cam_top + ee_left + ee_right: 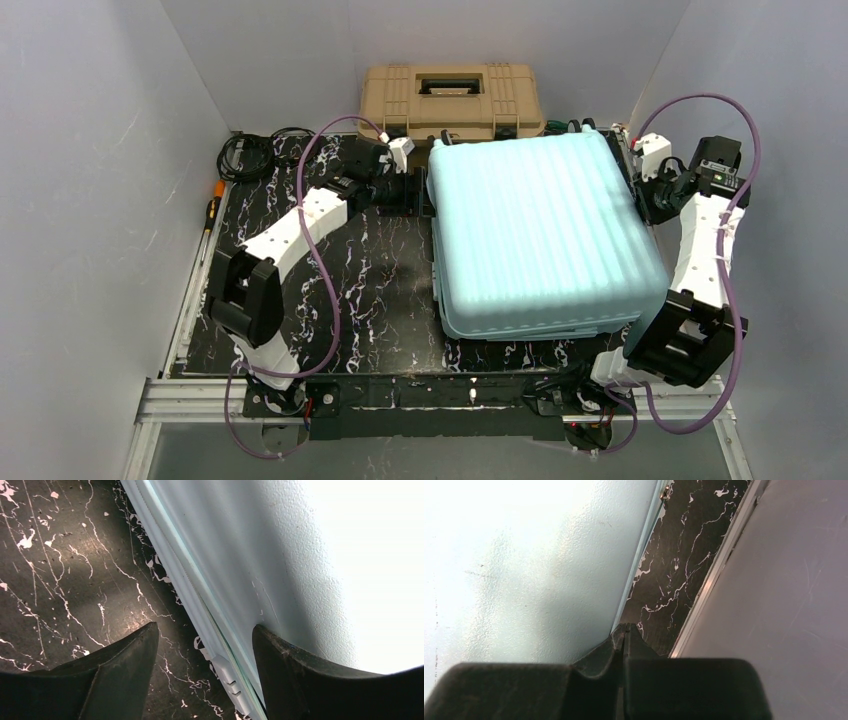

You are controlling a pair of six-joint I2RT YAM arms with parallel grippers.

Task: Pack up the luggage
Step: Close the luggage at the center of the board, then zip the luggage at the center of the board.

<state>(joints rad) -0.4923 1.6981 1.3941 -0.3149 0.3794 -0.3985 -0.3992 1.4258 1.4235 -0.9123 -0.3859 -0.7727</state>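
The luggage (540,235) lies flat and closed on the right half of the table, ribbed mint-blue shell up. My left gripper (420,190) is at its far left edge. In the left wrist view the left gripper (205,627) is open. One finger is over the marbled table and the other over the luggage (280,555) shell, with the zipper seam (220,650) running between them. My right gripper (640,195) is beside the far right edge of the case. In the right wrist view it (624,629) is shut on nothing, its tips next to the luggage (524,555) edge.
A tan toolbox (452,100) with black latches stands behind the case against the back wall. Coiled black cables (245,155) lie at the back left, and a screwdriver (212,215) along the left edge. The black marbled table (380,280) ends at a metal rail (709,585); grey walls enclose it.
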